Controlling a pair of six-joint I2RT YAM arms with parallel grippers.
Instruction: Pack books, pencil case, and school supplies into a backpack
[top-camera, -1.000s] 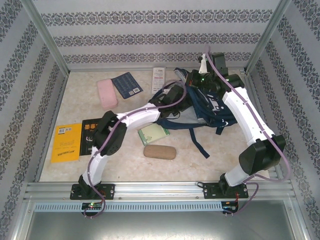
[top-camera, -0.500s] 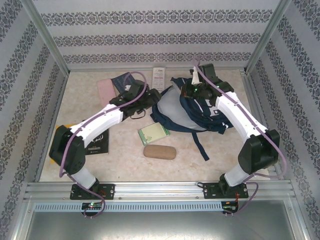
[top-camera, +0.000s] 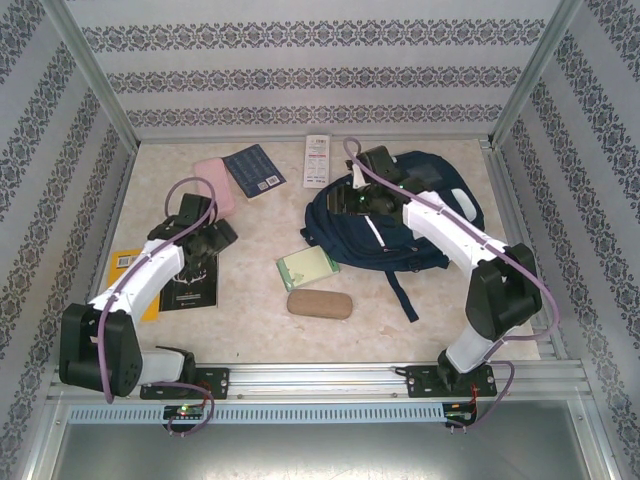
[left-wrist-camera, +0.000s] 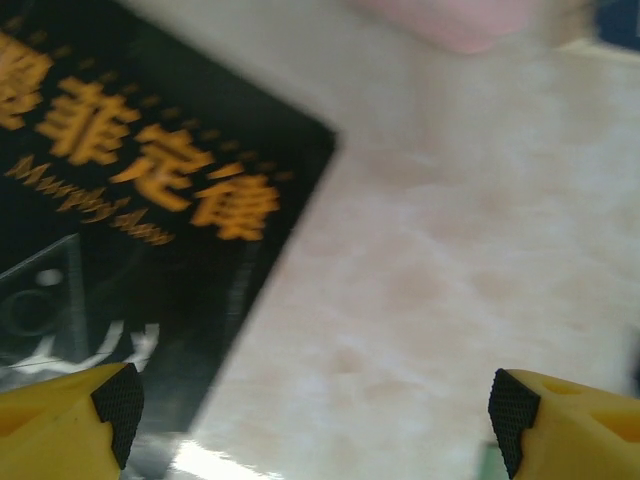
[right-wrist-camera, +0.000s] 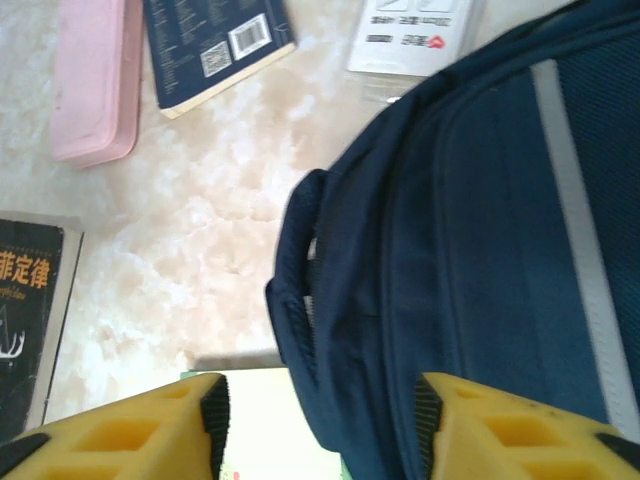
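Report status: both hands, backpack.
Left hand open at black book edge, empty. Right hand open over backpack edge, empty. Books, pink case unpacked on table.

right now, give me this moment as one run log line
left gripper: open, empty, over black book edge | right gripper: open, empty, over backpack edge | pale green notebook: beside backpack, not packed

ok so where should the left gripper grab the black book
Probably its long right edge near the far corner, coming down from above: the black book lies flat on the table, so only an edge offers a pinch, and the open left gripper hovers over that edge.
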